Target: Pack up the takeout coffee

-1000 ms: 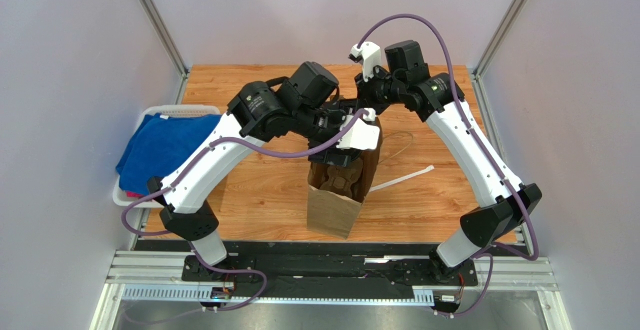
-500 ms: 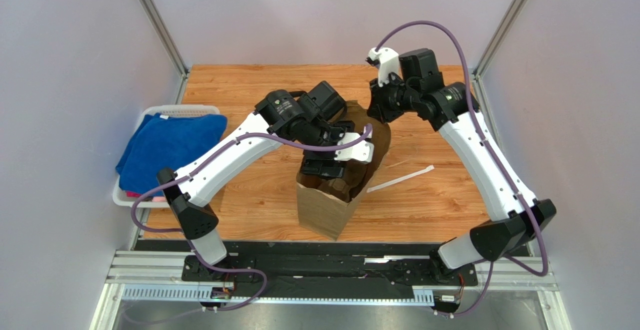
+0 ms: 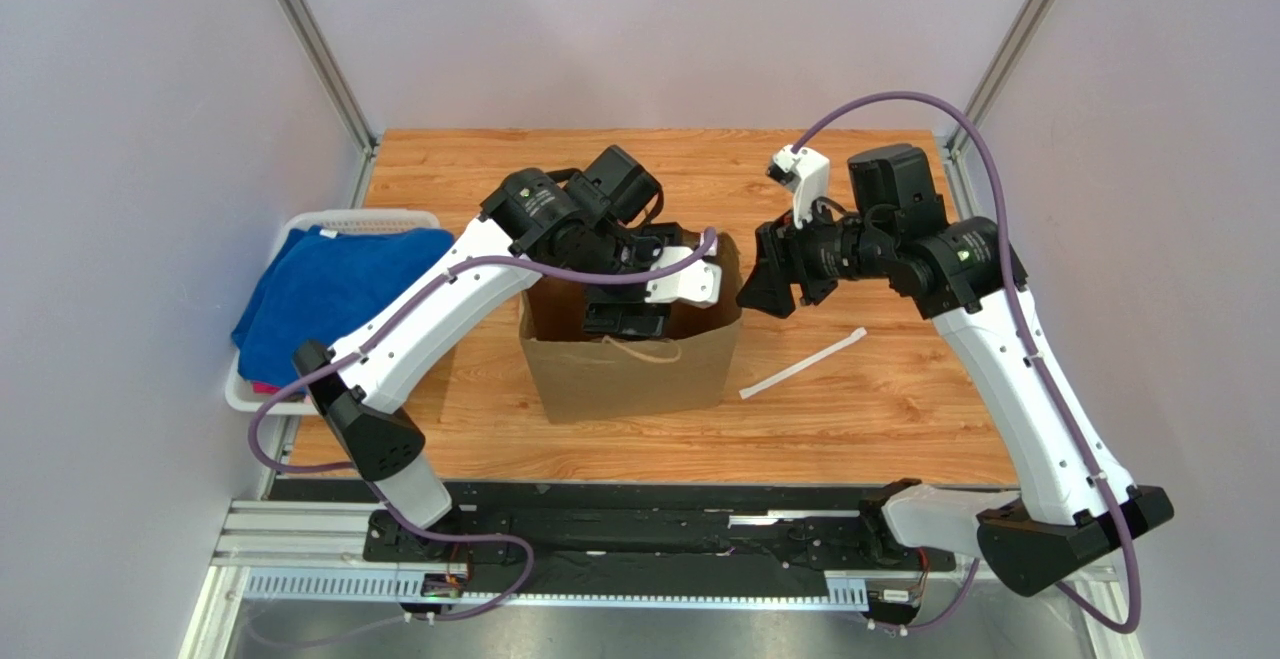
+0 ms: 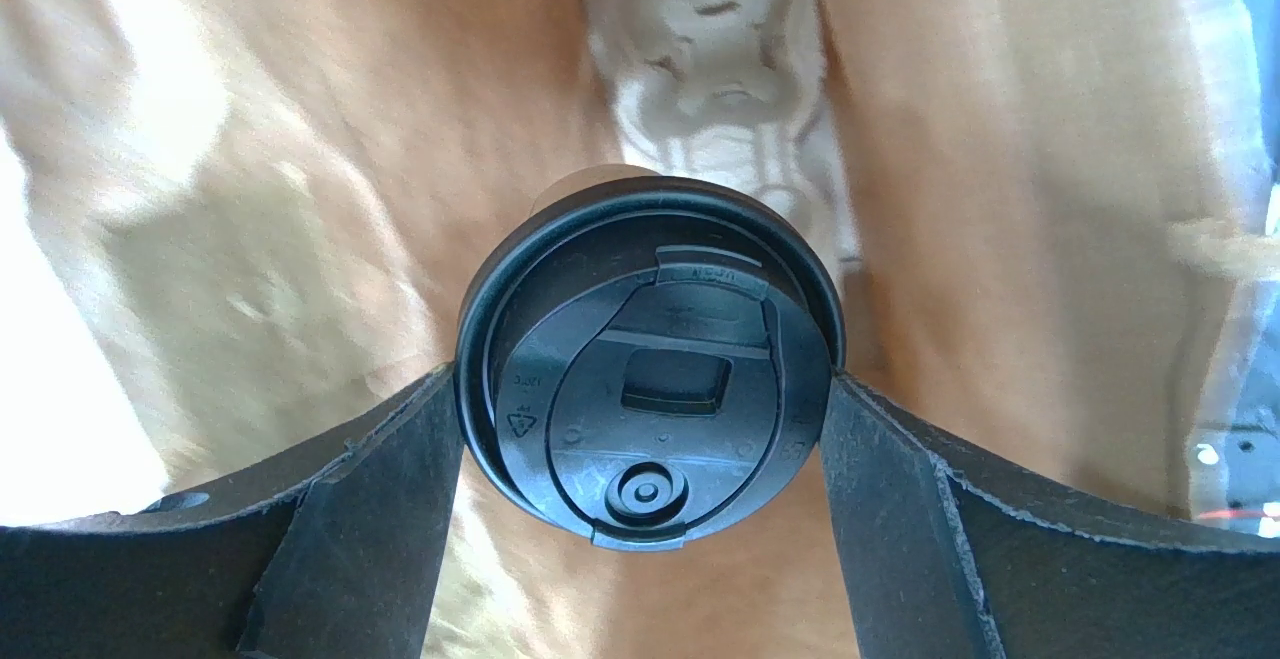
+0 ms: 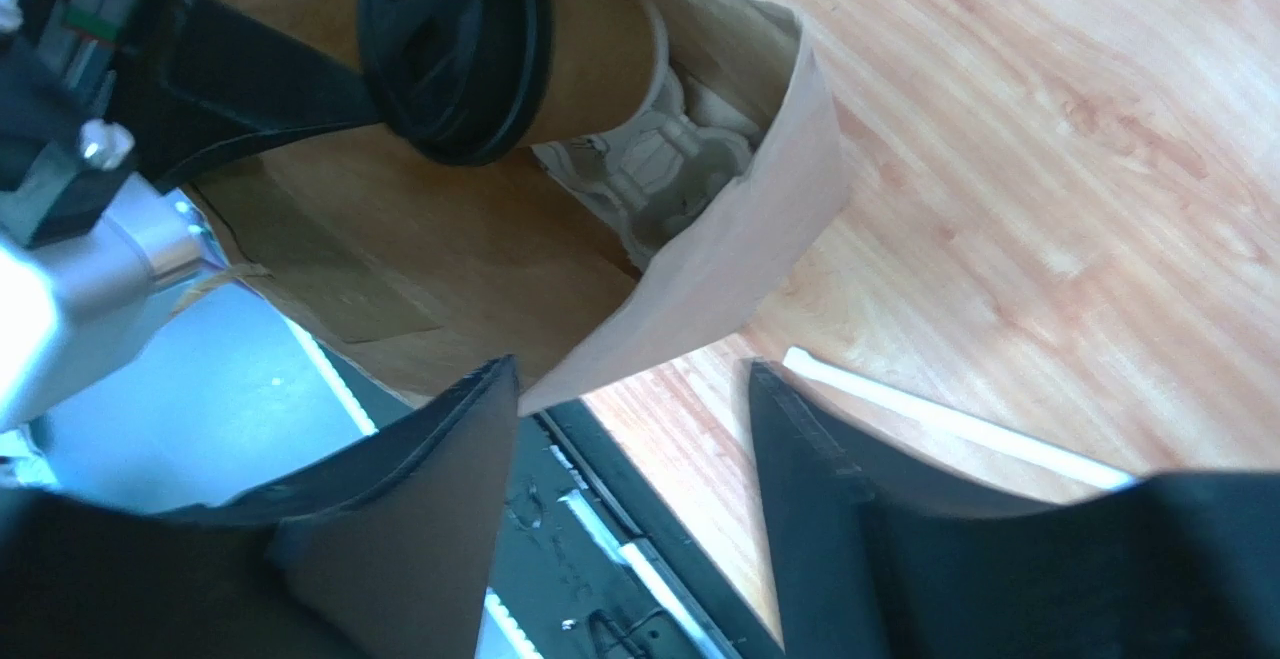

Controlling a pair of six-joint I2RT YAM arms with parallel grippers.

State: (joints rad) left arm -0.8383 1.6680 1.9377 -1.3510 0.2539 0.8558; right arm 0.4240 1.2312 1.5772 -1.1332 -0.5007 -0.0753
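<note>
The takeout coffee (image 5: 594, 44), a kraft cup with a black lid (image 4: 646, 374), hangs inside the open brown paper bag (image 3: 631, 367). My left gripper (image 4: 643, 389) is shut on it, one finger pressing each side of the lid. A grey moulded pulp tray (image 4: 721, 59) lies in the bag below the cup. My right gripper (image 5: 631, 389) stands open just outside the bag's right rim (image 5: 721, 262), whose corner sits against one fingertip. From above, the right gripper (image 3: 756, 281) is level with the bag's top.
A white basket (image 3: 353, 218) with a blue cloth (image 3: 323, 292) sits at the left table edge. A white wrapped strip (image 3: 804, 364) lies on the wood to the right of the bag. Metal posts and grey walls enclose the table.
The right gripper opened, let go of the bag's rim and drew back to the right. The bag went from tilted to standing upright, with the left gripper and cup lower inside it.
</note>
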